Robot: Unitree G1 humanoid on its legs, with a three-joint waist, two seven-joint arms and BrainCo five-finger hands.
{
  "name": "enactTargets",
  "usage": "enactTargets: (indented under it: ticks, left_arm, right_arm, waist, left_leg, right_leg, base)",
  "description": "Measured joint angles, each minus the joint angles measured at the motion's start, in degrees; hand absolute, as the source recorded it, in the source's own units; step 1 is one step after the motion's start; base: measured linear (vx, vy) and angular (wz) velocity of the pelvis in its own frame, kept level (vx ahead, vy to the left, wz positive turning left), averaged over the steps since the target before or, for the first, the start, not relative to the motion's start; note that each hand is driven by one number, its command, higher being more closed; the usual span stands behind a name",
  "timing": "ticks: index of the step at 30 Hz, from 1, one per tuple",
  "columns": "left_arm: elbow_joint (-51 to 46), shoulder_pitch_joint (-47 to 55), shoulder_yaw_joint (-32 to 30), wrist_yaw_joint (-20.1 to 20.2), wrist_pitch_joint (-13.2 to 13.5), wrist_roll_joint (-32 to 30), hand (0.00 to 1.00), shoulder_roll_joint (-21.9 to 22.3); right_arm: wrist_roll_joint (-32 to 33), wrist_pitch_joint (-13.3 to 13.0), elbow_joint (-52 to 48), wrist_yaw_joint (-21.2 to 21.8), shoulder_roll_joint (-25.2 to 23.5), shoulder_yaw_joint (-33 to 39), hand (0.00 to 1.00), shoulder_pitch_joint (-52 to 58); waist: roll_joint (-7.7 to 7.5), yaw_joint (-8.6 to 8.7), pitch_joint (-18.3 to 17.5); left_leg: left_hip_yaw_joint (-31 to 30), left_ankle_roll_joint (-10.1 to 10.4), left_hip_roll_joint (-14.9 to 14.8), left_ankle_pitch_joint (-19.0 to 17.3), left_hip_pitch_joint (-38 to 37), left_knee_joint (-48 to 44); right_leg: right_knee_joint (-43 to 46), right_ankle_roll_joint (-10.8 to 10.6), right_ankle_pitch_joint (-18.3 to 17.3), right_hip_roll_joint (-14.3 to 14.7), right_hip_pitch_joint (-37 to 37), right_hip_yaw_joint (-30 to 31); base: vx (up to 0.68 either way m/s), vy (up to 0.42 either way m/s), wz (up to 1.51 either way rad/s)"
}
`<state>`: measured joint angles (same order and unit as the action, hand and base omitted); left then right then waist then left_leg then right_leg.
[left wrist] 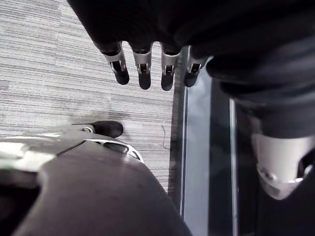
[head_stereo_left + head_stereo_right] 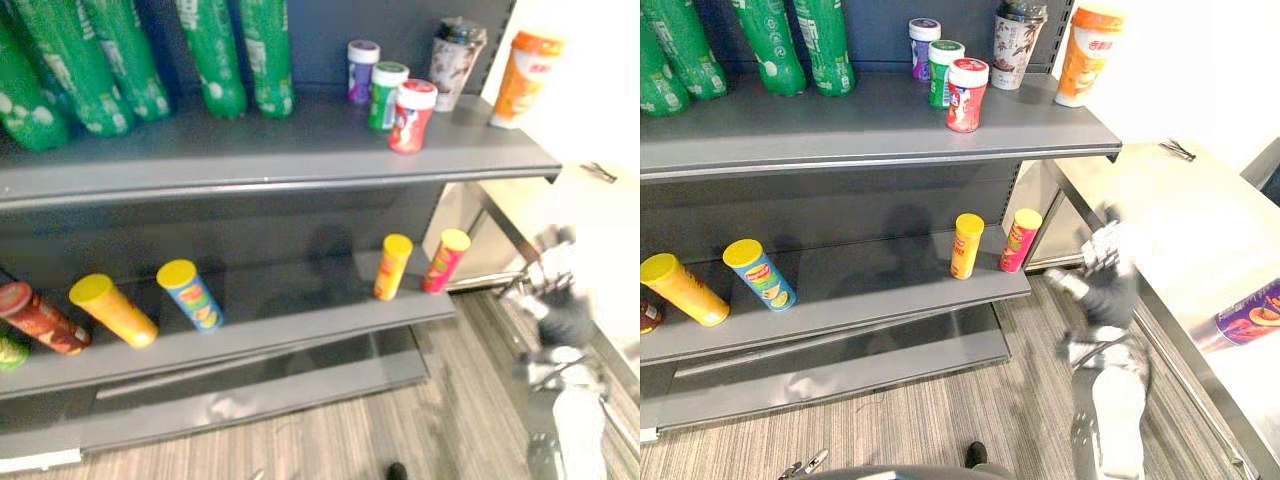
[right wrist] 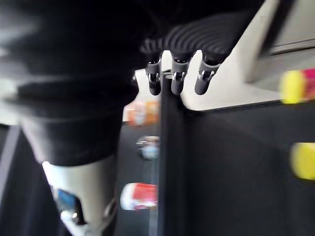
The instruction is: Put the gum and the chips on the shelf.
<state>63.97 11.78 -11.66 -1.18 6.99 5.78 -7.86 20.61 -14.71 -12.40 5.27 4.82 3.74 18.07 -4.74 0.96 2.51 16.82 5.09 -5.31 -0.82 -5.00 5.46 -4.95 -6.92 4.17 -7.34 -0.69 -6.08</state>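
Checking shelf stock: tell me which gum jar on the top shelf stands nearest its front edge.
The red jar; the green jar and purple jar stand farther back.

Grey shelf (image 2: pixel 870 125), three boards, left of the fingers (image 3: pixel 177 81) of the right hand (image 2: pixel 1102 265).
Upper board: green bottles (image 2: pixel 770 45), gum jars (image 2: pixel 966 95), cups (image 2: pixel 1085 55); middle: chip cans (image 2: pixel 965 245).

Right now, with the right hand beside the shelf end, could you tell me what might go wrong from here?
1. The right hand hangs open close to the pink chips can at the middle shelf's right end; a swing could topple it.
2. The red gum jar stands nearest the upper shelf's front edge, so adding gum there might knock it off.
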Motion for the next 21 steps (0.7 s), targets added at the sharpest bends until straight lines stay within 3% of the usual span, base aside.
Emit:
enactTargets:
  ticks: [4,9,15,21]
  left_arm:
    - [1.26,-0.51,0.07,0.00,0.04,-0.31,0.00,0.30]
    - [1.65,-0.74,0.61,-0.14,0.11,-0.35,0.00,0.87]
    - [1.79,-0.83,0.66,-0.80,0.13,-0.33,0.00,1.39]
    - [2.09,-0.83,0.71,-1.13,0.22,-0.24,0.00,1.39]
  right_arm:
    - [-0.76,3.97,17.24,3.01,-2.04,-1.41,0.00,3.41]
    - [-4.50,4.22,40.86,1.12,-2.11,3.11,0.00,1.21]
    - [-4.30,5.34,65.89,-2.39,-2.28,10.69,0.00,-3.07]
    - [-6.83,6.24,71.89,-6.63,-3.14,13.94,0.00,-3.81]
  waist:
    - [1.11,0.20,-0.20]
    - [2.27,0.32,-0.38]
    - [3.40,0.30,-0.26]
    - [3.39,0.33,-0.24]
  left_leg:
    - [0.31,0.04,0.01,-0.21,-0.04,-0.01]
    - [0.52,0.22,-0.18,-0.39,-0.18,-0.02]
    - [0.56,0.36,-0.45,-0.51,-1.17,-0.02]
    - [0.65,0.39,-0.33,-0.72,-1.46,-0.02]
  right_leg:
    - [-0.14,-0.02,0.00,-0.02,-0.03,0.24]
    - [-0.24,-0.01,0.00,0.17,0.01,0.39]
    - [-0.40,0.05,-0.05,0.29,1.01,0.39]
    - [-0.38,0.02,-0.16,0.26,1.27,0.38]
  base:
    - [0.00,-0.008,-0.03]
    - [0.00,-0.003,-0.01]
    - [0.00,0.000,0.00]
    - [0.00,0.000,0.00]
